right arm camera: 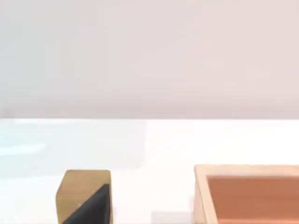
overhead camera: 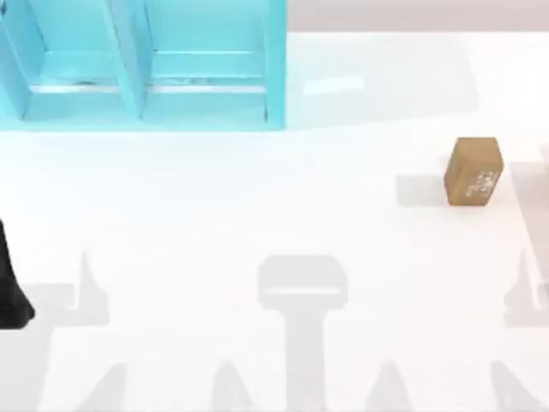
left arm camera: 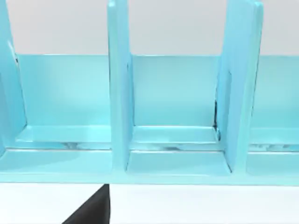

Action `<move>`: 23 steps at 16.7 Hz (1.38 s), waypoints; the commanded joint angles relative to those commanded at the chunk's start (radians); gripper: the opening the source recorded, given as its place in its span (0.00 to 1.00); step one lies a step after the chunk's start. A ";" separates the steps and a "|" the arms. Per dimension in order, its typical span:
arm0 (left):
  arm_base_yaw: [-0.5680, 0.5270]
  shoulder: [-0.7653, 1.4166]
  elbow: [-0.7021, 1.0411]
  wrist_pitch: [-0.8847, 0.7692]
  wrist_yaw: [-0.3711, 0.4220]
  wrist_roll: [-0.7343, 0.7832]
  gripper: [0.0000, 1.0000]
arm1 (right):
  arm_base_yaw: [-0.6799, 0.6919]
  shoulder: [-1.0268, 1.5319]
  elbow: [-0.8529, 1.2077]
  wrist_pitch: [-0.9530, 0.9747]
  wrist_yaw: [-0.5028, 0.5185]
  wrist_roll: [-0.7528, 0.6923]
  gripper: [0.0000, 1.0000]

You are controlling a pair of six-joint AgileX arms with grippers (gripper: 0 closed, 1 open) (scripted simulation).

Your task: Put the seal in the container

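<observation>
- Desk: the white surface you see from above, with grey arm shadows along its near edge.
- Cyan divided rack: far-left on the desk. Your left wrist view shows its upright partitions and open bays close up.
- Container: an orange-tan open box. Your right wrist view shows its rim and inside wall, standing on the desk near the seal but apart from it.
- Seal: a tan-brown block on the desk's right side, well apart from the rack. It stands free, with nothing gripping it, and white markings show on one face. It also appears in the right wrist view.
- Left arm: a dark shape at the desk's left edge, near side. I cannot tell its claw state.
- Right claw: a dark finger tip cuts across the seal in the right wrist view. You can't tell from it whether the claw is wide or narrow.
</observation>
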 joint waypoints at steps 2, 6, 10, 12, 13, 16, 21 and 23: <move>0.000 0.000 0.000 0.000 0.000 0.000 1.00 | 0.000 0.000 0.000 0.000 0.000 0.000 1.00; 0.000 0.000 0.000 0.000 0.000 0.000 1.00 | -0.016 0.095 0.097 -0.082 -0.001 0.013 1.00; 0.000 0.000 0.000 0.000 0.000 0.000 1.00 | -0.048 0.353 0.366 -0.280 0.002 0.044 1.00; 0.000 0.000 0.000 0.000 0.000 0.000 1.00 | -0.065 0.529 0.553 -0.407 0.006 0.062 1.00; 0.000 0.000 0.000 0.000 0.000 0.000 1.00 | -0.071 0.626 0.656 -0.476 0.008 0.072 1.00; 0.000 0.000 0.000 0.000 0.000 0.000 1.00 | -0.082 0.944 0.978 -0.691 0.016 0.098 1.00; 0.000 0.000 0.000 0.000 0.000 0.000 1.00 | -0.056 1.479 1.486 -1.032 0.026 0.138 1.00; 0.000 0.000 0.000 0.000 0.000 0.000 1.00 | -0.031 1.665 1.651 -1.148 0.028 0.152 1.00</move>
